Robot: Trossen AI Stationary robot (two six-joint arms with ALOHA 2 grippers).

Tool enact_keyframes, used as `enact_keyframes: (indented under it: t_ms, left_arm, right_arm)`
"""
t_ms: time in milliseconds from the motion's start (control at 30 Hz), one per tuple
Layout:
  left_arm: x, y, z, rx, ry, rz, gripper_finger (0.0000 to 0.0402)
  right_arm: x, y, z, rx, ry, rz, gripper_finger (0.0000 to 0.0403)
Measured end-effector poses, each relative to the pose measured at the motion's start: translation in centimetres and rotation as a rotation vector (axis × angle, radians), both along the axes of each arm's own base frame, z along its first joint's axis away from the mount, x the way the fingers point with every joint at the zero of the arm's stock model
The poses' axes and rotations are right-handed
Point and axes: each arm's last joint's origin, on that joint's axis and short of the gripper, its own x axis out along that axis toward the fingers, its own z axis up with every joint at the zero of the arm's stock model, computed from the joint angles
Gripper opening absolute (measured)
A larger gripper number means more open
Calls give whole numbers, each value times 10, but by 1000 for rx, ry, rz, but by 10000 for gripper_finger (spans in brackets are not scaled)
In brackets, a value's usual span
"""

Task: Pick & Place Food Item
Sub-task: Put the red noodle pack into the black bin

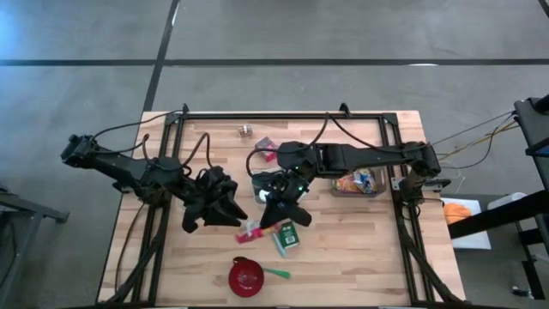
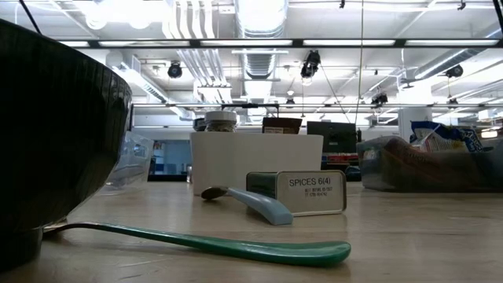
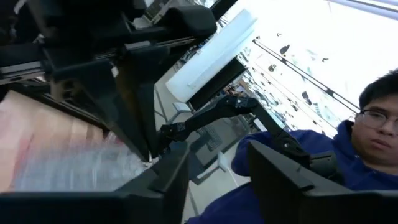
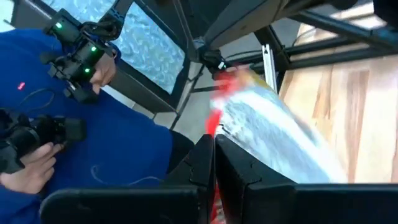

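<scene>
A clear food packet (image 4: 273,137) with a red end is held up in the air between the two arms. My right gripper (image 4: 214,165) is shut on it. From above, the packet (image 1: 252,230) shows red and white just beside my right gripper (image 1: 283,215). My left gripper (image 1: 225,213) faces it from the table's left, held level. Its fingers are open (image 3: 214,177) with nothing between them. In the left wrist view the packet (image 3: 62,168) is a blur off to one side. My right gripper pinches the packet's red-edged end (image 4: 216,127) between its two fingers. It reaches in from the table's right, slanting a little downward. The rest of the packet sticks out past the fingertips, blurred, up off the wooden table top.
Below the grippers are a white box (image 1: 262,184) and a green spice box (image 1: 286,239). A red bowl (image 1: 246,276) and green spoon (image 1: 276,273) lie near the front edge. A clear bin of snacks (image 1: 360,182) stands at the right. A person in blue (image 3: 323,168) stands beyond the table.
</scene>
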Motion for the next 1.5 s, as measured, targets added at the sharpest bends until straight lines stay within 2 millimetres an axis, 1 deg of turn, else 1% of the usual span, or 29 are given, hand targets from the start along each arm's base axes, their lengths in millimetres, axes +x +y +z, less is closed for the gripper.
enact_keyframes:
  t_ms: [133,267,433,733,867,1033,1167,1500]
  left_arm:
    - [1,4,-1,2,8,36,200]
    - [0,13,-3,-5,67,110,217]
    - [-8,22,-6,14,139,172,219]
    - [-33,30,-5,55,219,222,220]
    - [-45,35,-4,72,244,263,220]
    - [-59,40,-5,94,282,316,220]
    - [-64,42,-6,106,304,335,220]
    - [-66,45,-7,162,295,366,220]
  right_arm:
    - [-8,-2,4,-4,60,-61,10]
    - [-19,-7,2,-55,167,-162,10]
    - [-34,-14,-3,-130,321,-284,8]
    - [-60,-24,-18,-327,602,-470,7]
    - [-69,-28,-23,-388,706,-519,7]
    - [-74,-34,-26,-412,771,-544,7]
    - [-80,-37,-28,-462,839,-570,7]
    - [-89,-46,-29,-508,915,-631,7]
